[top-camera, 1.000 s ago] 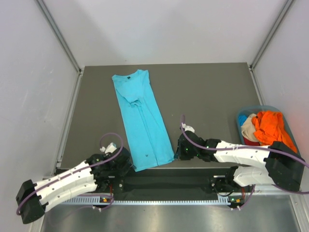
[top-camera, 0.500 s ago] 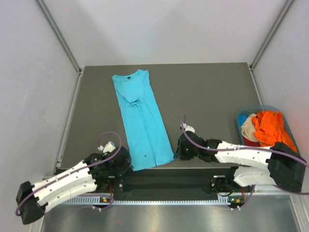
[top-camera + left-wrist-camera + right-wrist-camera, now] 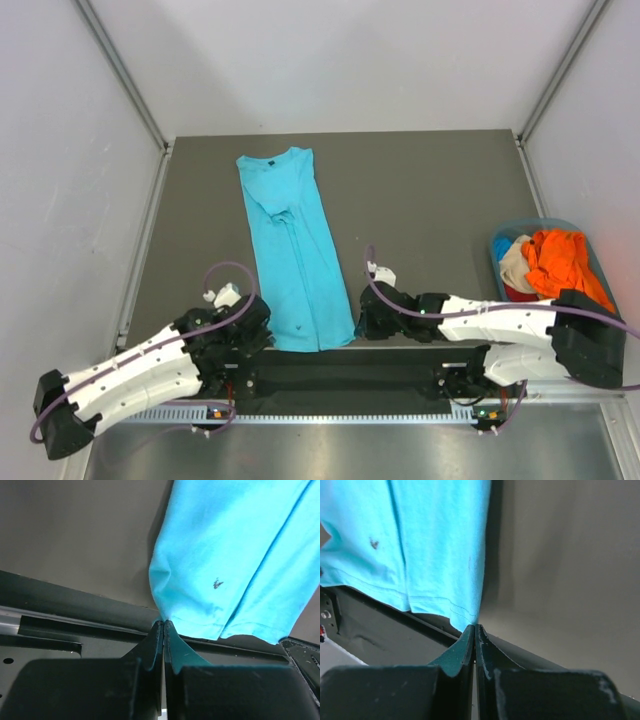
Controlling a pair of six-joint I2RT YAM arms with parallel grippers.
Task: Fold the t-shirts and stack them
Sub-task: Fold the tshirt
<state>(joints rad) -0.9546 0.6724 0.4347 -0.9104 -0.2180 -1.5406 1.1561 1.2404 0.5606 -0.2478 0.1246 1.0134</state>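
Note:
The turquoise t-shirt (image 3: 292, 250) lies folded into a long narrow strip on the dark table, collar at the far end, hem at the near edge. My left gripper (image 3: 262, 338) is shut on the hem's left corner; in the left wrist view the cloth (image 3: 235, 560) runs up from the closed gripper (image 3: 164, 622). My right gripper (image 3: 362, 325) is shut on the hem's right corner; the right wrist view shows the cloth (image 3: 420, 545) rising from the closed gripper (image 3: 474, 626). Orange (image 3: 560, 262), red and beige t-shirts lie in the basket.
A blue-grey plastic basket (image 3: 594, 243) stands at the right edge of the table. The dark table (image 3: 430, 210) is walled by white panels at left, right and back. A black rail and metal strip run along the near edge under the arms.
The left gripper has risen slightly, lifting its hem corner; the right has barely moved. The shirt has shifted a little.

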